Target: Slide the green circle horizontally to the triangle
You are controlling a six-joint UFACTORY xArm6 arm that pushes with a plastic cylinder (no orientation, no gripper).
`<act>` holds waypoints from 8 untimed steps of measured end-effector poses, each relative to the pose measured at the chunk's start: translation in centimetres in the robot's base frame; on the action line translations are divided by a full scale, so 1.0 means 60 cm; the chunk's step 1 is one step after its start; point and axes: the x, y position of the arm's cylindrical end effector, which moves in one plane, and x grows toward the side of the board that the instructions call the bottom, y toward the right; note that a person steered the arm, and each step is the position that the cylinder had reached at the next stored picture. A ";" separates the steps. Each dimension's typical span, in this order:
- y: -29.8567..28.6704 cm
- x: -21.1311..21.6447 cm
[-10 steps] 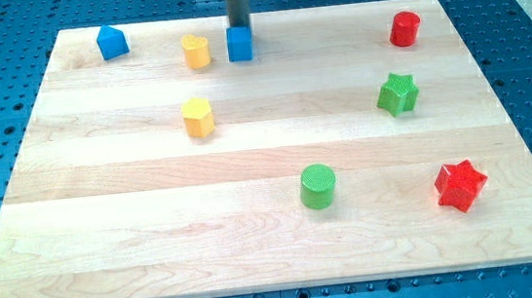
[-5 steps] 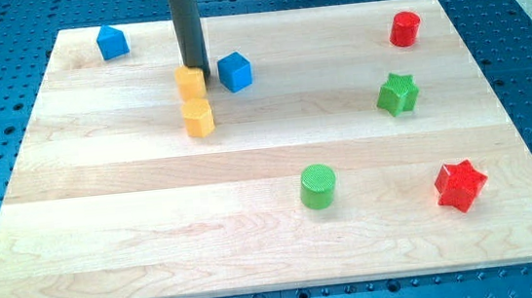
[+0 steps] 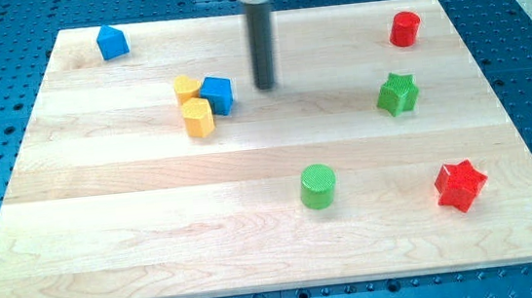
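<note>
Now my tip just right of blue cube, far above green circle

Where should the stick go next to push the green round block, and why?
Probably my tip should travel down and to the view's right, ending just right of the green circle. Right now my tip sits above the circle, near the blue cube, touching nothing. I cannot make out a clear triangle; the blue block at top left looks closest, so a leftward push seems likely.

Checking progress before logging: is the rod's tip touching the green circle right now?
No: my tip is well above the green circle in the view, with bare board between them.
</note>
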 end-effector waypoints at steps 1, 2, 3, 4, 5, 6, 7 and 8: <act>0.108 0.173; 0.136 0.279; 0.118 0.379; 0.057 0.337; 0.021 0.304; -0.028 0.359; -0.042 0.274; -0.038 0.178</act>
